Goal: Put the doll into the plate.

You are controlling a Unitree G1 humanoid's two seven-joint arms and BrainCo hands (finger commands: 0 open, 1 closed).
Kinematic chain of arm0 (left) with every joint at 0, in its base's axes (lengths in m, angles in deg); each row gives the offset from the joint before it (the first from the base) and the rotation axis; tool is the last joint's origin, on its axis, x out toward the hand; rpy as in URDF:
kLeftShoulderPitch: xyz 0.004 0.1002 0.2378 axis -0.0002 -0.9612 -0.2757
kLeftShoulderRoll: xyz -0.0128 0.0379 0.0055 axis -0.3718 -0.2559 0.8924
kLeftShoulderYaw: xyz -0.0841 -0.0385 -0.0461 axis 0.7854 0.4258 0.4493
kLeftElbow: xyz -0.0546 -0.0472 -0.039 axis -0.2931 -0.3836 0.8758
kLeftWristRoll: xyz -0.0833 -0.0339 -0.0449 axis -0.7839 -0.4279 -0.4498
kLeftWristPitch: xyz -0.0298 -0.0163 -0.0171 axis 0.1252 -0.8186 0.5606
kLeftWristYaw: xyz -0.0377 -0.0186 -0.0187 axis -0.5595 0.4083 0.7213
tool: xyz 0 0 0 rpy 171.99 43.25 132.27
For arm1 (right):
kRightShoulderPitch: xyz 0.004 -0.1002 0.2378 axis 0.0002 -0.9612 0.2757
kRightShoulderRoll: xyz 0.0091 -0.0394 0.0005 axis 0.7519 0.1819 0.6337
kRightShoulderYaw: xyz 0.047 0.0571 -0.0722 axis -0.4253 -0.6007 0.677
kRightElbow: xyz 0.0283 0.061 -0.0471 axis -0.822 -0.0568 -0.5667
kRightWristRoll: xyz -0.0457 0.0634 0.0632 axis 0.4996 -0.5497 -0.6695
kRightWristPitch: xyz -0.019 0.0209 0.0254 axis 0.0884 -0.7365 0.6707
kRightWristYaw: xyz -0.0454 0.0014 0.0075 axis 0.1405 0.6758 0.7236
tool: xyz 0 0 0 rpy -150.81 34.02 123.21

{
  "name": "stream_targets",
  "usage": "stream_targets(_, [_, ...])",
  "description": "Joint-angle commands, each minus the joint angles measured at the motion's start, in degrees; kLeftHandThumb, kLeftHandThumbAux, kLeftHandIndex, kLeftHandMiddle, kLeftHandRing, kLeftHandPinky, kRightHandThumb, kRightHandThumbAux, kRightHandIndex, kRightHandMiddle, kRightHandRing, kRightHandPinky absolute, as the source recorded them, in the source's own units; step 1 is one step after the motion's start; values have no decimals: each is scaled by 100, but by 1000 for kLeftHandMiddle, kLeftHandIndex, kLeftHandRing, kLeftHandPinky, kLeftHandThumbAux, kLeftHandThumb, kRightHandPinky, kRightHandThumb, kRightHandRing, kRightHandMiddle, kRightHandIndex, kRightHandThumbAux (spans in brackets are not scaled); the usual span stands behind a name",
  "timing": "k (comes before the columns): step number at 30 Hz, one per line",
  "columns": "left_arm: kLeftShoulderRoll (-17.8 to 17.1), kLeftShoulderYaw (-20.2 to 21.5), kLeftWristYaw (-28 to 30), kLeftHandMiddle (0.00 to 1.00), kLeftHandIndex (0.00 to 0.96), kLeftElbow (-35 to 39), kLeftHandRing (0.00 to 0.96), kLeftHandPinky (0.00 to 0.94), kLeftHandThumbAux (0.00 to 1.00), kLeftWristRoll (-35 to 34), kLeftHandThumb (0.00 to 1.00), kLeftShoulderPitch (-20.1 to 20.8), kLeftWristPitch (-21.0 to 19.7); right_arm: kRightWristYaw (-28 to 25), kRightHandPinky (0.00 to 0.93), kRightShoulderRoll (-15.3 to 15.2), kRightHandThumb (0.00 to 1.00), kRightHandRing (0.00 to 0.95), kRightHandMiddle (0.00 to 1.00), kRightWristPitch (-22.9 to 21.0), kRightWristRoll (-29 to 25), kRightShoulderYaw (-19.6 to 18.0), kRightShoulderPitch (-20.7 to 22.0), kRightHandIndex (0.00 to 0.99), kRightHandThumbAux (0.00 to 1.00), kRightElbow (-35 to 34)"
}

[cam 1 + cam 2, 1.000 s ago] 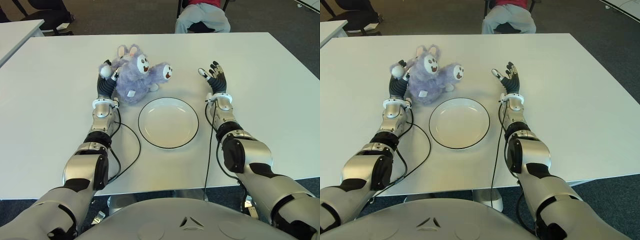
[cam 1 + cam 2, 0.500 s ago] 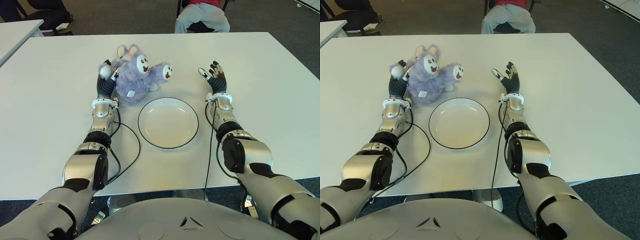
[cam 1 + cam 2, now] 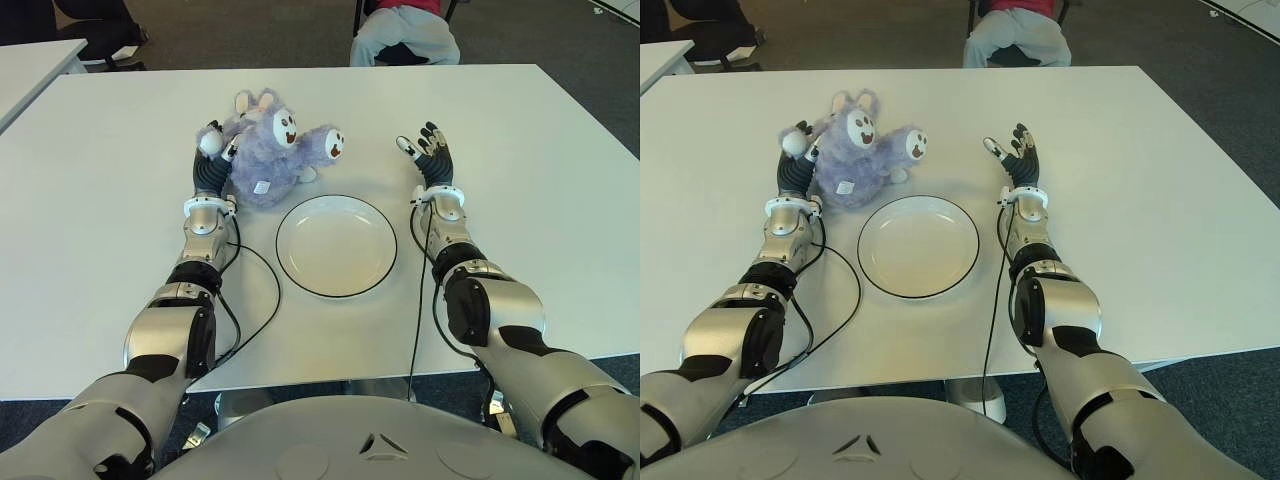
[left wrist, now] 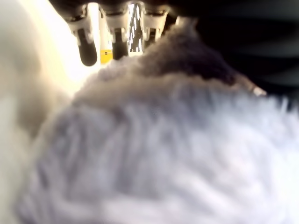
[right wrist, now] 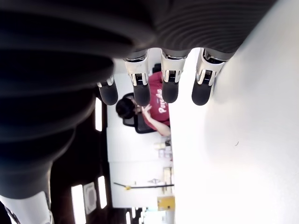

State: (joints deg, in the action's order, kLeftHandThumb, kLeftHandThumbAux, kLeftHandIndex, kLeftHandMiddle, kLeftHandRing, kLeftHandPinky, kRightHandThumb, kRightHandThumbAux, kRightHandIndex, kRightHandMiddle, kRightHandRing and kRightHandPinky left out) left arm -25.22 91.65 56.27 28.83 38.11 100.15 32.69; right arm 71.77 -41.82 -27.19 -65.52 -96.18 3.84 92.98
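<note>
A fluffy purple doll (image 3: 266,160) lies on the white table (image 3: 120,200), just beyond the upper-left rim of a white plate (image 3: 337,245) with a dark edge. My left hand (image 3: 207,170) is pressed against the doll's left side, and one white paw drapes over its fingertips. In the left wrist view the doll's fur (image 4: 163,154) fills the picture, while the fingers (image 4: 114,32) stay straight and do not close round it. My right hand (image 3: 427,150) shows to the right of the plate, palm turned inward with fingers spread, holding nothing.
A person (image 3: 405,30) sits on a chair at the table's far edge. Another white table (image 3: 40,60) stands at the far left. Black cables (image 3: 265,290) run along both forearms on the table near the plate.
</note>
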Motion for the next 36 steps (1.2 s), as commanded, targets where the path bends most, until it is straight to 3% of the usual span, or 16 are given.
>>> stream_targets(1, [66, -3, 91, 88, 0, -401, 99, 97, 497, 19, 0, -543, 46, 18, 8, 98, 59, 20, 34, -271, -21, -12, -533, 10, 686, 298])
stream_targets(36, [99, 6, 26, 77, 0, -416, 88, 96, 485, 27, 0, -564, 65, -58, 9, 98, 48, 17, 27, -229, -2, 34, -551, 6, 683, 300])
